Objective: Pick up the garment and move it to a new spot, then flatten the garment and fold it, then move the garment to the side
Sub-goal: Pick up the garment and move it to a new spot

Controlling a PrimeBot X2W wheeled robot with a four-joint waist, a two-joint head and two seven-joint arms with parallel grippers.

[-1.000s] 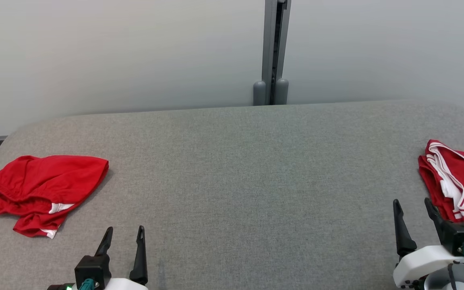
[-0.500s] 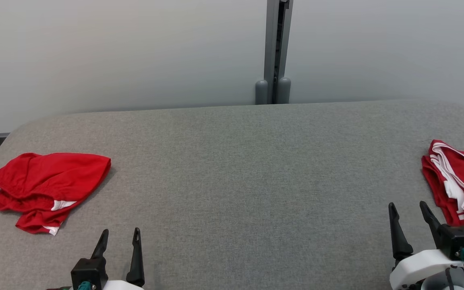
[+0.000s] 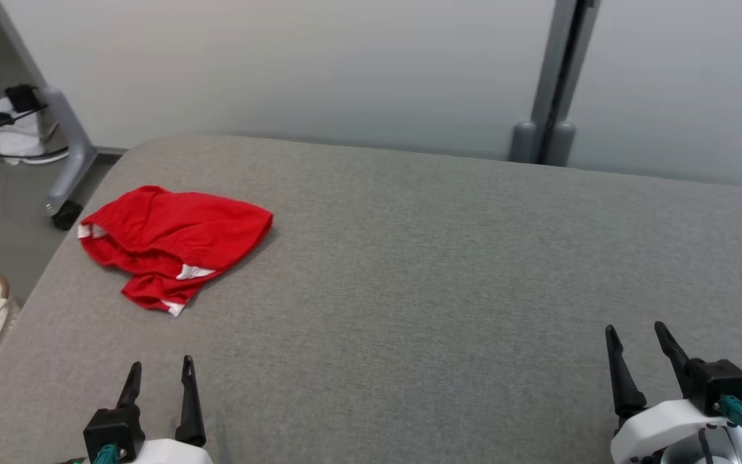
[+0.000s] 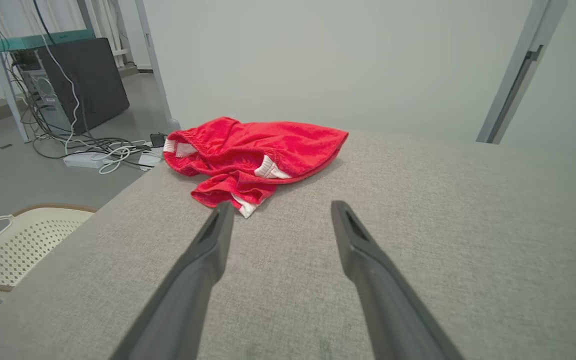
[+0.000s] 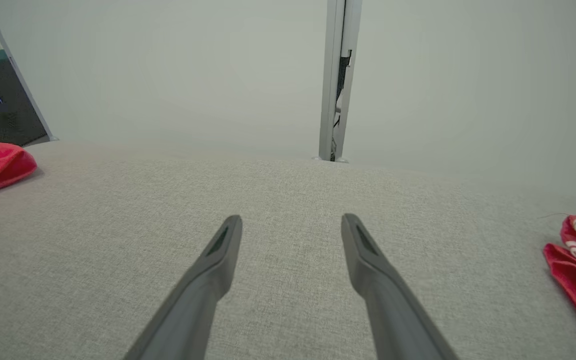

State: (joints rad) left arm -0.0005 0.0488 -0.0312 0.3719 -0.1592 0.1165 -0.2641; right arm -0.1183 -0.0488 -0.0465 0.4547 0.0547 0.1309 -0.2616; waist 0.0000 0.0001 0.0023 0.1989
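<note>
Pickup not yet begun: left gripper [image 3: 160,365] and right gripper [image 3: 635,328] gape wide, empty. Red garment [image 3: 174,235] lies at twelve o'clock from the left one; I'd say reach and pinch next.

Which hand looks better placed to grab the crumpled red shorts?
The left hand: the red shorts lie just ahead of it, and it is open; the right hand, also open, sits far across the grey table.
</note>
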